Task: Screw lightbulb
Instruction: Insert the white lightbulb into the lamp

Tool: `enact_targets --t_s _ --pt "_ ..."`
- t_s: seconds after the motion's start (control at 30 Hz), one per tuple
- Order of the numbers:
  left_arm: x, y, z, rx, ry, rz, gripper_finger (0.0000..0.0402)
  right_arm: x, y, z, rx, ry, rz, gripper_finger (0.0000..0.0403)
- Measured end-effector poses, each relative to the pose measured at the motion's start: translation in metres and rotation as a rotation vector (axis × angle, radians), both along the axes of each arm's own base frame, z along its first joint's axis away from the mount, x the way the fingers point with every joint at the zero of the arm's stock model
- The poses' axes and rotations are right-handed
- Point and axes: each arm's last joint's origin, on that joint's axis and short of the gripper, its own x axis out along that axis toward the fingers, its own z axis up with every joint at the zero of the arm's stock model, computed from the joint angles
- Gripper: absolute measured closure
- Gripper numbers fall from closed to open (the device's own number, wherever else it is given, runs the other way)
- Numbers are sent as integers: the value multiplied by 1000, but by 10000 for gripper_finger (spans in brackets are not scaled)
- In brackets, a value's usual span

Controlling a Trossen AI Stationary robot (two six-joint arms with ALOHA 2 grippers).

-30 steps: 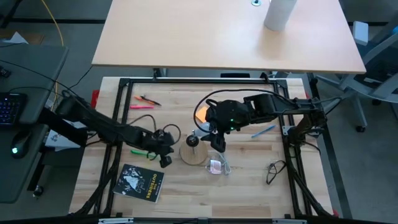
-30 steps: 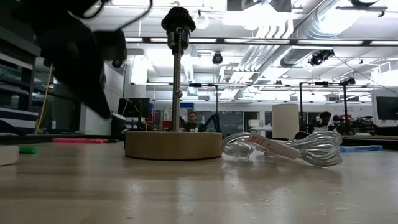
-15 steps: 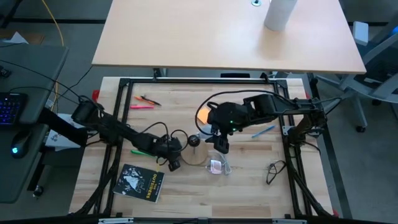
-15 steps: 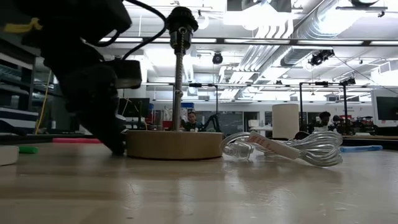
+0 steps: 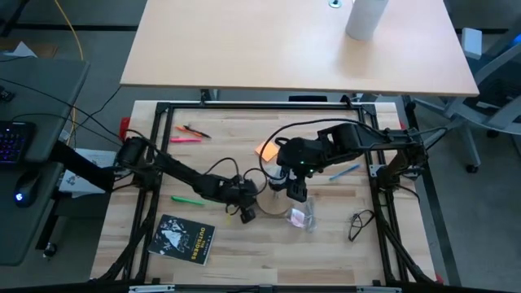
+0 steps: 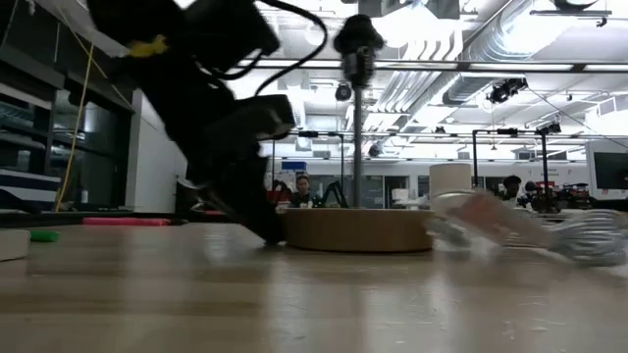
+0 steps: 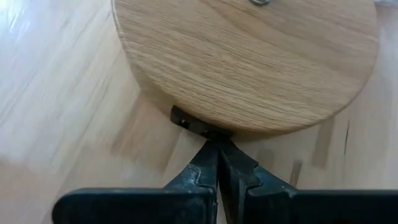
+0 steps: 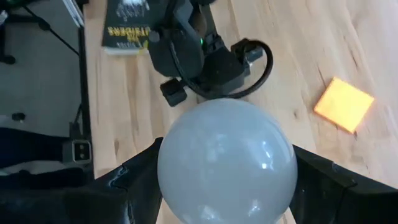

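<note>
The lamp base, a tan round wooden disc [image 7: 249, 56], stands flat on the table with an upright rod and a black socket [image 6: 358, 34] on top. My left gripper [image 7: 217, 149] is shut, its tips at the disc's near rim; it also shows in the high view [image 5: 247, 213]. My right gripper [image 5: 297, 191] is shut on the white frosted lightbulb [image 8: 227, 162], just right of the rod and above the table. The bulb's threaded base is hidden behind the globe. My left gripper pushes with its shut fingertips against the disc's rim [image 7: 205, 129], at a small black fitting on the edge. It comes low over the table from the left and near side. The disc lies flat on the table. My right gripper pinches the bulb's white globe [image 8: 186, 168] between its two fingers [image 8: 134, 180], one on each side. The bulb is lifted clear of the table. Which way its threaded base points cannot be seen.
A see-through packet with a coiled cord [image 5: 303, 218] lies just right of the disc. An orange note [image 5: 265, 150], pens [image 5: 187, 132], a green marker [image 5: 189, 199], a blue pen [image 5: 344, 171], a black book [image 5: 183, 238] and a pair of black glasses [image 5: 358, 224] lie around.
My left gripper has gone toward the table's right edge, low, with fingers shut, and has pushed the lamp base that way; base, rod and socket slid right, staying upright. The packet and cord slid right too. My right gripper with the bulb has shifted right and nearer.
</note>
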Motion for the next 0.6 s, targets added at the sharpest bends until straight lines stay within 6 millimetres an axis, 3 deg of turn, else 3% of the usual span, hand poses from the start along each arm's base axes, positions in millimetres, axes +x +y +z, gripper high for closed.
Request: enact_targets --t_s 0.23,0.6 --pt "28 1 4 4 -25 -63 401 -9 -2 -5 -19 112 0 139" --pt "30 3 4 -13 -4 -79 401 -26 -4 -4 -24 219 16 139"
